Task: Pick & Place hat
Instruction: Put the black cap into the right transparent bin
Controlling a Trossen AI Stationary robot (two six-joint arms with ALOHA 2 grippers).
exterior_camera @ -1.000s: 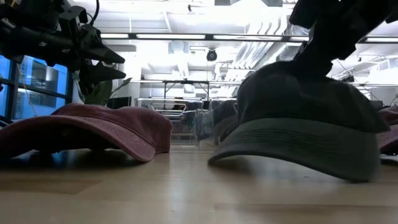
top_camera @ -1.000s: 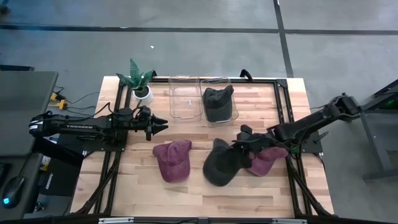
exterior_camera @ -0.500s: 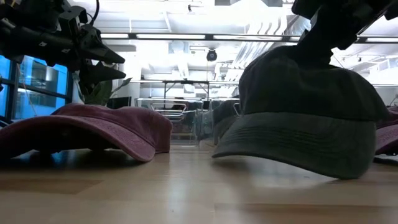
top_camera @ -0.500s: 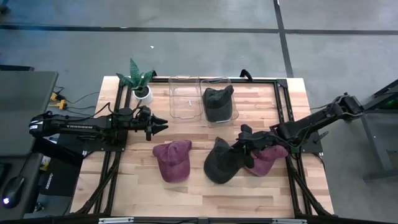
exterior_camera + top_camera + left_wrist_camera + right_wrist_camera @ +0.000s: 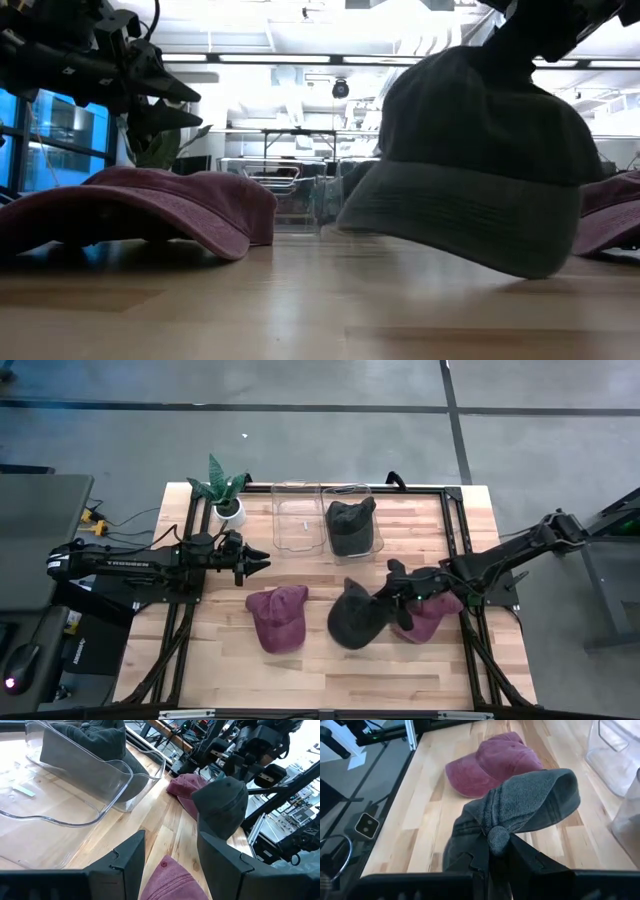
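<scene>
A dark grey cap [image 5: 356, 618] is pinched at its crown by the right gripper [image 5: 385, 600], whose fingers are closed on the fabric, as is seen in the right wrist view [image 5: 520, 810]. The cap is held near the middle of the wooden worktop [image 5: 220, 660], tilted, with its brim hanging low; in the low view [image 5: 470, 160] the brim is seen just above the wood, and whether it touches cannot be told. A maroon cap [image 5: 277, 616] lies flat on the worktop to the left of the held cap, apart from it. A second maroon cap [image 5: 432, 616] lies to the right, partly covered by the right arm. At the far edge two clear plastic bins are placed side by side: the left bin [image 5: 296, 520] and the right bin [image 5: 352, 520], in which another dark cap [image 5: 348, 522] is seen. A potted plant [image 5: 222, 490] is set at the far left corner. The left gripper [image 5: 258, 561] is held above the worktop on the left, its fingers parted and nothing between them.
</scene>
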